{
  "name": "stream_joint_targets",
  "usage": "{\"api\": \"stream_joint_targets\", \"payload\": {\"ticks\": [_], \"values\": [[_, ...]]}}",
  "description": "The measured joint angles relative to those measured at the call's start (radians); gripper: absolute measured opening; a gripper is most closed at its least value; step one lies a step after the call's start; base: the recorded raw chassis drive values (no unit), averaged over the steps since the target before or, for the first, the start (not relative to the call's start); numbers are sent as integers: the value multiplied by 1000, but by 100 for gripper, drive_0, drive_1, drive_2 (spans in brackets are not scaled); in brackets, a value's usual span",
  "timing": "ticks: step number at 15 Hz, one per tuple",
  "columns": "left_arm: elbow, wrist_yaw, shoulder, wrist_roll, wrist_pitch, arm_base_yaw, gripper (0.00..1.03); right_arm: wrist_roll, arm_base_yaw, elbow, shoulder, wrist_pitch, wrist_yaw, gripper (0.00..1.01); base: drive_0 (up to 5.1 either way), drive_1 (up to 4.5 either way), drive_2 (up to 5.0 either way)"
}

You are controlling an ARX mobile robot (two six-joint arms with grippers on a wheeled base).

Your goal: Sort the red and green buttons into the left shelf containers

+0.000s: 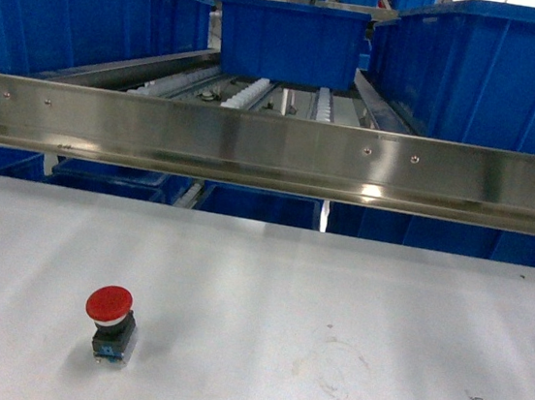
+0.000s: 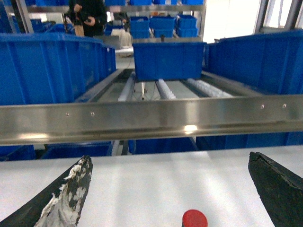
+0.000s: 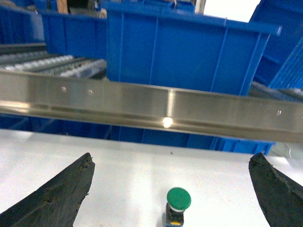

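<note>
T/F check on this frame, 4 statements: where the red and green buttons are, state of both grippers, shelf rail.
1. The red button stands on the white table. True.
2. The left gripper is shut on the red button. False: its fingers are spread wide, the button untouched well below them.
3. The green button already lies in a blue bin. False: it stands on the table, well below the open right gripper's fingers.
4. A steel rail runs across the shelf front. True.
</note>
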Motion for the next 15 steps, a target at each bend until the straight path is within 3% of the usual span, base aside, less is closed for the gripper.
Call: {"api": "stream_joint_targets", "payload": {"ticks": [1,2,4,6,7,9,15], "values": [[17,8,178,0,112,-12,98,-8,-13,32,193,105,-8,98,0,0,0],[78,24,341,0,143,-29,98,-24,-23,108,358,130,-29,98,0,0,0],[190,41,557,1,152,-54,98,-44,-39,253,580,64,-60,98,0,0,0],[273,45,721,6,135,-76,98,-58,-45,376,702,-135,-102,98,0,0,0],[306,42,786,7,144,-87,98,-74,-51,431,749,-170,-93,98,0,0,0],[344,42,841,8,124,-101,98,-77,-66,520,806,-196,-70,98,0,0,0],[345,42,840,8,127,-104,98,-77,-71,521,805,-192,-71,98,0,0,0]]}}
